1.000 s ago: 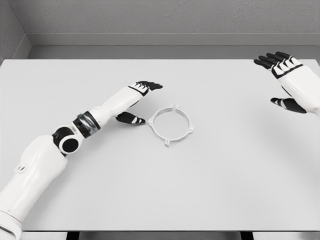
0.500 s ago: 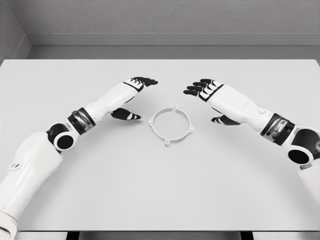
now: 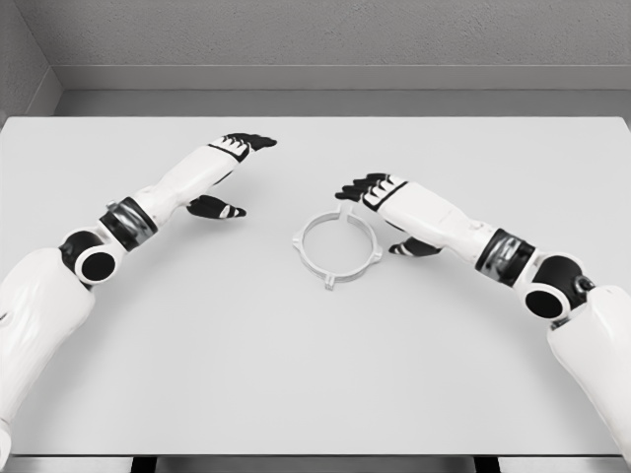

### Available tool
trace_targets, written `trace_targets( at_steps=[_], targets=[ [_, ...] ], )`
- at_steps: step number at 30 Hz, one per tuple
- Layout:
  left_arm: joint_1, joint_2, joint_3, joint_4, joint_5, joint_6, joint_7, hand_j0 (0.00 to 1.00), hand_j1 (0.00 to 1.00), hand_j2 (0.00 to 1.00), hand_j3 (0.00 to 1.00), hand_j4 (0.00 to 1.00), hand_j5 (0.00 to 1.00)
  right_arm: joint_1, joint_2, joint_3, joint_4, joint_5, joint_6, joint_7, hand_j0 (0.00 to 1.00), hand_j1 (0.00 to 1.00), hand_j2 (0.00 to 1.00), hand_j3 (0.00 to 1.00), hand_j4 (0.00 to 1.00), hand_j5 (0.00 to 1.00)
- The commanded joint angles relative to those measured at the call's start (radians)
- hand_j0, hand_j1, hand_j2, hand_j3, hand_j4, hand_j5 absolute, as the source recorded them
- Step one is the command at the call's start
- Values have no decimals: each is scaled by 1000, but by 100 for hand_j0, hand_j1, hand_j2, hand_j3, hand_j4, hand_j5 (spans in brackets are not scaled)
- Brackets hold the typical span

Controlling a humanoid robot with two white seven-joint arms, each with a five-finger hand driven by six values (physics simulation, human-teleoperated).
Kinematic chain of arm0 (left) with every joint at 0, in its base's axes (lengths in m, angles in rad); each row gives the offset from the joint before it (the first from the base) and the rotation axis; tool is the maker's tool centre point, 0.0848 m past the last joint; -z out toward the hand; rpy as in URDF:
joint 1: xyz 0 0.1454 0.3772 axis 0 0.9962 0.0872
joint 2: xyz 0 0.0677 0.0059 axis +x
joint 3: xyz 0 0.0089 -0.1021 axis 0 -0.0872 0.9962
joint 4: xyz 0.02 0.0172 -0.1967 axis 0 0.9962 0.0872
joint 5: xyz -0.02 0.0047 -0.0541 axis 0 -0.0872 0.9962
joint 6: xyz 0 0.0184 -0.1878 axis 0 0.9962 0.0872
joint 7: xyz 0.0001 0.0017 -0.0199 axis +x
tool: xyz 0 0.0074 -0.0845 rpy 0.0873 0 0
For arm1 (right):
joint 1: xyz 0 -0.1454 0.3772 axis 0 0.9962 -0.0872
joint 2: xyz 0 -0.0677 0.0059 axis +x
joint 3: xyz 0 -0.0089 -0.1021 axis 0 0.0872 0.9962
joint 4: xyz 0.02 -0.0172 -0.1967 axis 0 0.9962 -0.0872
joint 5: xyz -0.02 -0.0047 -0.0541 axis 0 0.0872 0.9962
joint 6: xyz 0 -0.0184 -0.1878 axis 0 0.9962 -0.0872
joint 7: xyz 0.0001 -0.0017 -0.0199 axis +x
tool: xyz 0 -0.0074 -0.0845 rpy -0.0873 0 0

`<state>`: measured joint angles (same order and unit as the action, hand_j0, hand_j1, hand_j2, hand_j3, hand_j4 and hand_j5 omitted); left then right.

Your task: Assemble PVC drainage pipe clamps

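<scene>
My right hand (image 3: 380, 205) hovers with its black fingers (image 3: 353, 186) stretched out and loosely spread, holding nothing. Its palm faces down and its thumb (image 3: 412, 247) hangs apart below the palm. The fingertips reach over the far right part of the white plastic ring-shaped pipe clamp (image 3: 336, 246); I cannot tell whether they touch it or float just above it. The clamp lies flat on the pale grey counter (image 3: 315, 374), just to the left of my right thumb and directly below and in front of my right fingertips. It is a thin round hoop with small tabs sticking out around its rim, one toward me at its near edge and others at its sides and far edge. Nothing sits inside the hoop but bare counter.

My left hand (image 3: 229, 169) is open too, its fingers (image 3: 250, 142) extended together and pointing to the right, its thumb (image 3: 217, 208) held well below them, gripping nothing. The clamp is well apart from this hand, off to its right and nearer to me. My left forearm runs back toward the lower left, my right forearm toward the lower right, both white with dark bands at the joints.
</scene>
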<state>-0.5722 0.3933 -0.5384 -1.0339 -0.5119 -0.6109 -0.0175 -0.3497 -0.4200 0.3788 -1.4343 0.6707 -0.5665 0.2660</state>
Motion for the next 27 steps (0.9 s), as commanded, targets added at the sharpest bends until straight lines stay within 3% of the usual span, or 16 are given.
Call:
trace_targets(
  at_steps=[1, 11, 27],
  targets=[
    [0, 1, 2, 2, 7, 0, 1, 100, 100, 100, 100, 100, 100, 0, 4, 5, 8, -7, 2, -1, 100, 100, 100, 100, 100, 100],
    [-17, 47, 3, 5, 7, 0, 1, 100, 100, 100, 100, 100, 100, -11, 18, 25, 34, -7, 8, -1, 100, 100, 100, 100, 100, 100],
    [-17, 47, 0, 3, 7, 0, 1, 100, 100, 100, 100, 100, 100, -18, 20, 29, 37, -3, 10, 1, 100, 100, 100, 100, 100, 100]
  ],
)
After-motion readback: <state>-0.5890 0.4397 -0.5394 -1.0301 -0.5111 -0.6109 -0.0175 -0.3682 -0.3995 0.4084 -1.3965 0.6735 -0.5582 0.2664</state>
